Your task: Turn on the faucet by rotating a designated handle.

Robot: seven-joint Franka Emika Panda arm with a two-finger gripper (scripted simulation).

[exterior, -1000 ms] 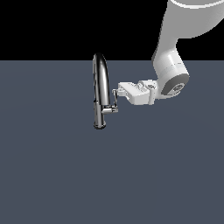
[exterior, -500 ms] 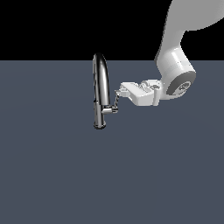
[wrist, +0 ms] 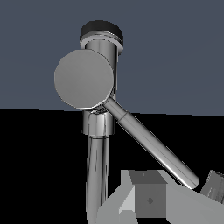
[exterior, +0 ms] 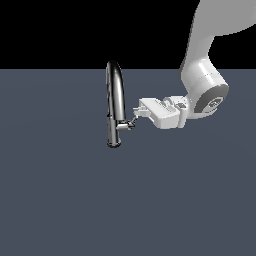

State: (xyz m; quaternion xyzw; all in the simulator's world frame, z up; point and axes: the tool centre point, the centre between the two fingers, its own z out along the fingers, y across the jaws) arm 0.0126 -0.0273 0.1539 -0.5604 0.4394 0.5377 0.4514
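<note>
The chrome gooseneck faucet (exterior: 115, 102) stands upright on the grey floor. Its side stub (exterior: 124, 126) carries the handle (exterior: 133, 120), a thin rod slanting up toward the exterior view's right. My gripper (exterior: 137, 114) reaches in from that side at the rod's tip. In the wrist view the stub's round end (wrist: 83, 78) faces the camera and the handle (wrist: 153, 144) runs diagonally from it. Its tip lies against the outer side of my fingers (wrist: 146, 197), which are together with no gap. My gripper (wrist: 181, 192) is closed and pushes the rod near its tip.
The white arm (exterior: 205, 95) comes down from the upper right of the exterior view. The flat grey floor (exterior: 60, 200) spreads all around the faucet. The faucet's dark base ring (wrist: 101, 29) shows in the wrist view.
My gripper has dropped slightly along the handle's tip and the wrist has swung toward the exterior view's right. The faucet body has not moved.
</note>
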